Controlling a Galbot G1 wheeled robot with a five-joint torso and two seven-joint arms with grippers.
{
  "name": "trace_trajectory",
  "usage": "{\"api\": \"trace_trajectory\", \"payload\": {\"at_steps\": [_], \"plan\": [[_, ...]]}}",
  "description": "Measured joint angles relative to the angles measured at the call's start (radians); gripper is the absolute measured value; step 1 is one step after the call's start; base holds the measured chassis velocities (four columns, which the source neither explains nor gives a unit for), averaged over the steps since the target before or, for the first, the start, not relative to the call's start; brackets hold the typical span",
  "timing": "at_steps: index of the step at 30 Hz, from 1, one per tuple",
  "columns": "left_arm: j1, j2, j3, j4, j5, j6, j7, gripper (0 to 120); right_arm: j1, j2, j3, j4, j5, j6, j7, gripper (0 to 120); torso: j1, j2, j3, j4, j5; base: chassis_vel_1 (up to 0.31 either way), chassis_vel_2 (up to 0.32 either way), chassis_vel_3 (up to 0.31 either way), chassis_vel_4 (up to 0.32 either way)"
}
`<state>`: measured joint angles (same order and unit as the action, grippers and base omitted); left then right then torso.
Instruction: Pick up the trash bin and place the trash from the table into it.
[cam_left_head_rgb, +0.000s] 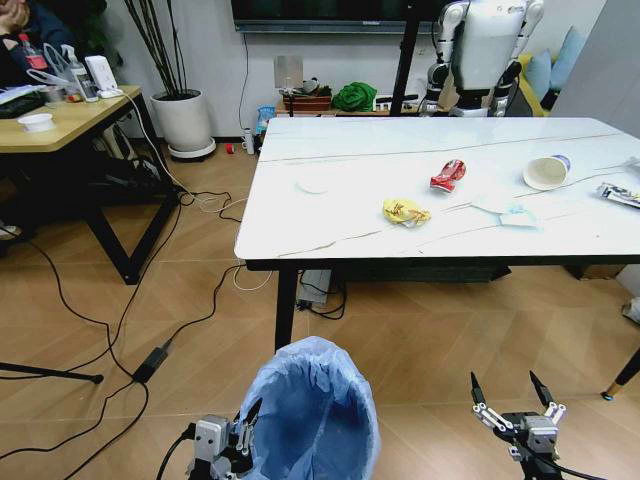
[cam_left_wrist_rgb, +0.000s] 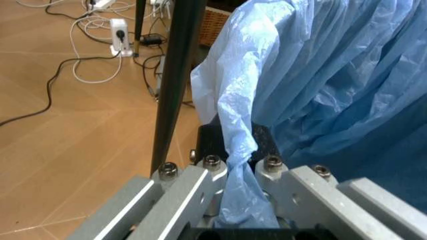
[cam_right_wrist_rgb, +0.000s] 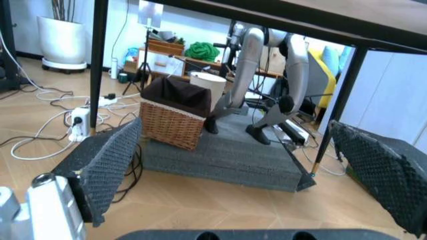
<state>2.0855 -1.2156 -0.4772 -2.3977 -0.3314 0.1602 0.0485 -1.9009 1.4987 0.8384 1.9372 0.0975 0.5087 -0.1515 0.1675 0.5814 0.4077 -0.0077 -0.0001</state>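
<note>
Left gripper (cam_left_head_rgb: 243, 437) clenching rim of round bin lined with crinkled light-blue bag (cam_left_head_rgb: 312, 412), low before glossy white marble-look table (cam_left_head_rgb: 330, 215). Right gripper (cam_left_head_rgb: 511, 400) hanging released, empty, beside bin.

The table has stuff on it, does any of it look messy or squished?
Yes. On the table, the red can is crushed flat and the paper cup lies tipped on its side. A crumpled yellow wrapper sits nearby. Nothing looks spilled.
</note>
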Motion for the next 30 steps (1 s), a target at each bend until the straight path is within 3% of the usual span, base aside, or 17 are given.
{"api": "trace_trajectory", "payload": {"at_steps": [30], "plan": [[0.0, 0.0, 0.007, -0.002, 0.026, 0.0, 0.007, 0, -0.004, 0.002, -0.001, -0.002, -0.004, 0.005, 0.0, 100, 0.051, 0.127, 0.075, 0.0, 0.0, 0.0, 0.0, 0.0, 0.0]]}}
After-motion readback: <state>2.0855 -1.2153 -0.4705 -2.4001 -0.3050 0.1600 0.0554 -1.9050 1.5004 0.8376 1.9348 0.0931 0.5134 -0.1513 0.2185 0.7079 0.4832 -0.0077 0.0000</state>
